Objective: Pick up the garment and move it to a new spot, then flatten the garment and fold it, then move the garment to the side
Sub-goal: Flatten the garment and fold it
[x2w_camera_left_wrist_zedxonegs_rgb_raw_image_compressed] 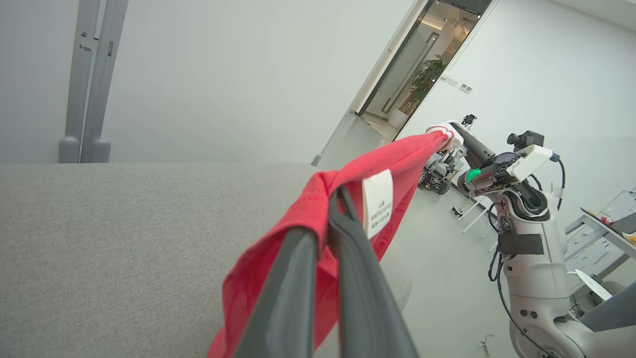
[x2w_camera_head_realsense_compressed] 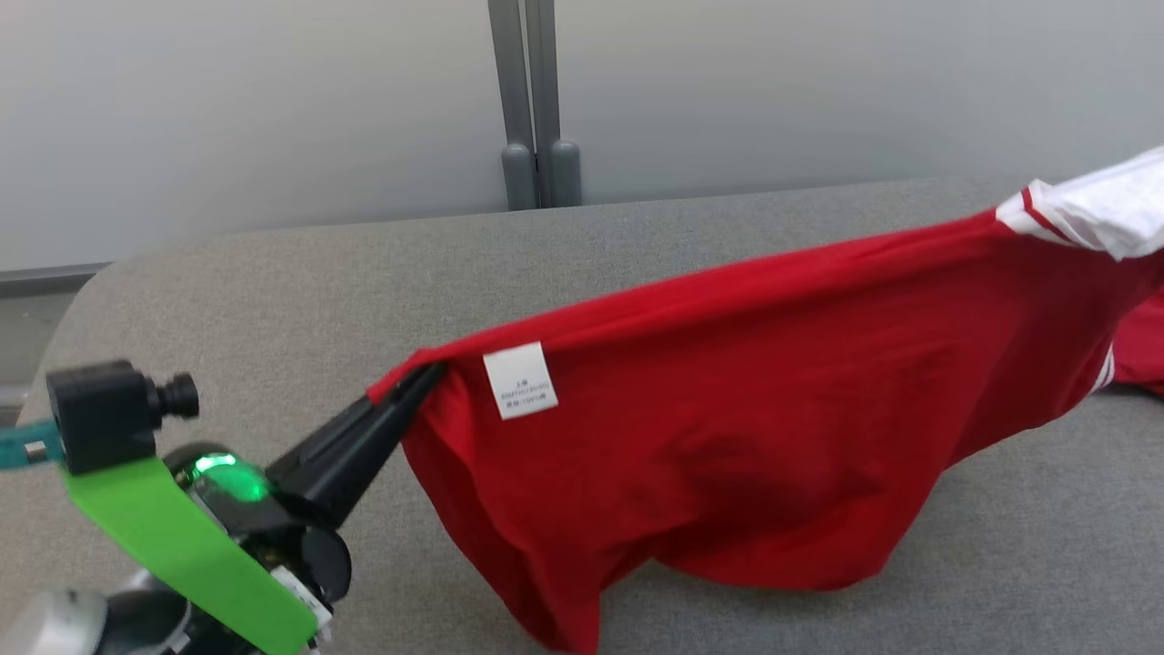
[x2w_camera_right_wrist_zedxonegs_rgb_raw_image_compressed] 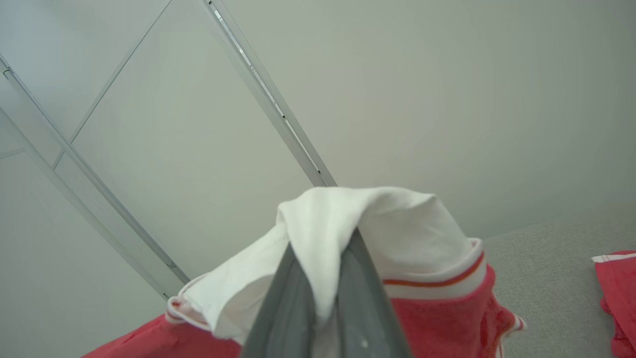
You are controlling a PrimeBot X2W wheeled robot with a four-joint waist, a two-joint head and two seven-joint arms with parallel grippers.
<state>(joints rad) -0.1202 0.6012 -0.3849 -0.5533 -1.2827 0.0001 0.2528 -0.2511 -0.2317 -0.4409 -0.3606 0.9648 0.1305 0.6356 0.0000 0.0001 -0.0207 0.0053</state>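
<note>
A red garment with a white collar hangs stretched above the grey table, its lower edge sagging onto the cloth surface. My left gripper is shut on the garment's hem corner beside a white care label. In the left wrist view the two dark fingers pinch the red fabric next to the label. My right gripper is shut on the white collar, with red fabric hanging below it. The right arm is seen across the room holding the far end.
A grey partition wall with a metal post runs behind the table. The table's rounded left corner lies near my left arm. Another fold of red fabric lies on the table at the right. A doorway and a desk stand beyond.
</note>
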